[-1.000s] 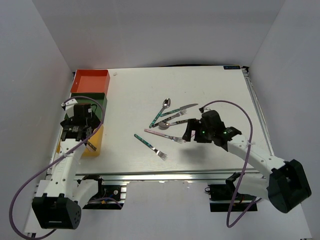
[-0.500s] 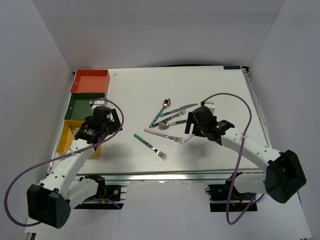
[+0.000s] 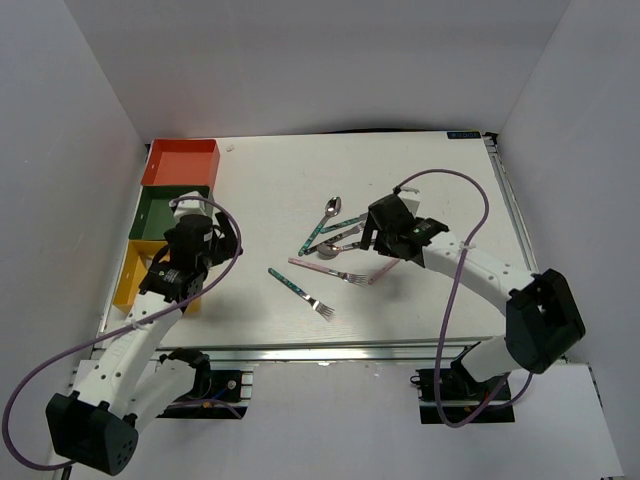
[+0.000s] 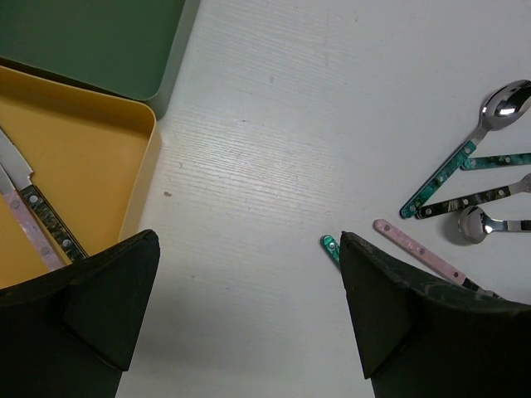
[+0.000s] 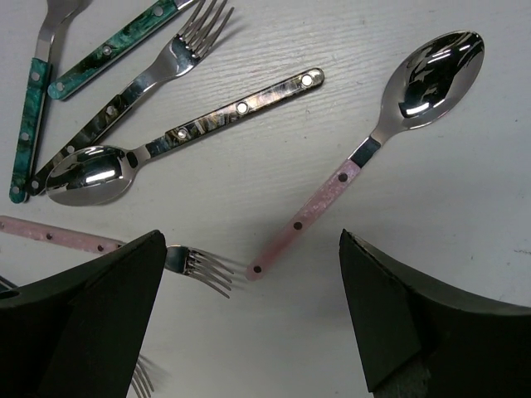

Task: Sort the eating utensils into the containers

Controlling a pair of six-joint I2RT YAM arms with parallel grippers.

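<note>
Loose eating utensils lie mid-table: a teal-handled spoon (image 3: 326, 222), a dark-handled spoon (image 5: 178, 134), a pink fork (image 3: 326, 270), a teal fork (image 3: 300, 290) and a pink spoon (image 5: 377, 137). Three containers line the left edge: orange-red (image 3: 180, 163), dark green (image 3: 160, 212) and yellow (image 3: 138, 280). The yellow one holds two knives (image 4: 37, 220). My left gripper (image 4: 249, 240) hangs open over bare table just right of the yellow bin, with the teal fork's handle end (image 4: 330, 246) by its right finger. My right gripper (image 5: 249, 240) is open above the pink spoon's handle end, holding nothing.
The table's far right and back are bare white board. A metal rail (image 3: 520, 215) runs along the right edge. Grey walls close in on both sides. A purple cable (image 3: 460, 190) loops over the right arm.
My left gripper swung from over the yellow bin to the table beside it. My right gripper moved back toward the utensil cluster, uncovering the pink spoon. Both stayed open.
</note>
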